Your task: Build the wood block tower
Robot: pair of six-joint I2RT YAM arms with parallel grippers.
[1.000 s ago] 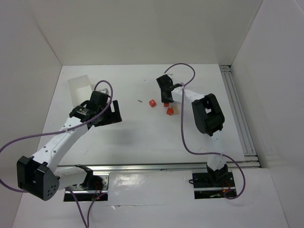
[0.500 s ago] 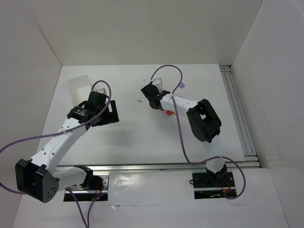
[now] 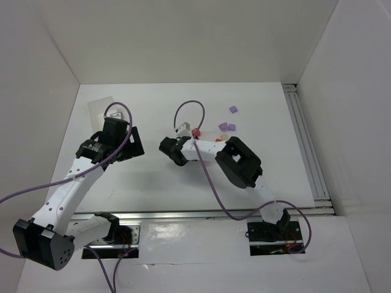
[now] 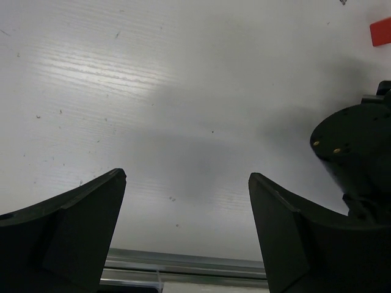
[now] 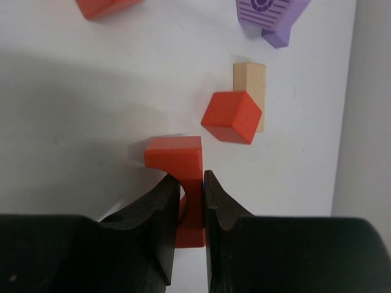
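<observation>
In the right wrist view my right gripper (image 5: 190, 183) is shut on a red-orange arch-shaped block (image 5: 177, 155), pinching its thin side just above the white table. Ahead of it lie a red-orange cube (image 5: 231, 116) against a pale tan block (image 5: 250, 85), a lilac block (image 5: 269, 18) and another red-orange block (image 5: 104, 6). From above, the right wrist (image 3: 173, 149) is at mid-table with a red-orange block (image 3: 196, 131) beside it; lilac blocks (image 3: 227, 127) and a tan block (image 3: 223, 139) lie to its right. My left gripper (image 4: 186, 177) is open and empty over bare table.
A translucent white box (image 3: 98, 108) stands at the back left, partly behind the left arm (image 3: 116, 143). One more lilac block (image 3: 233, 109) lies further back. The right arm's black wrist (image 4: 354, 152) shows at the right of the left wrist view. An aluminium rail (image 3: 305, 140) runs along the right edge.
The right arm has swung left and nearer, from the back centre to mid-table, uncovering the lilac blocks. The left arm has drifted slightly left.
</observation>
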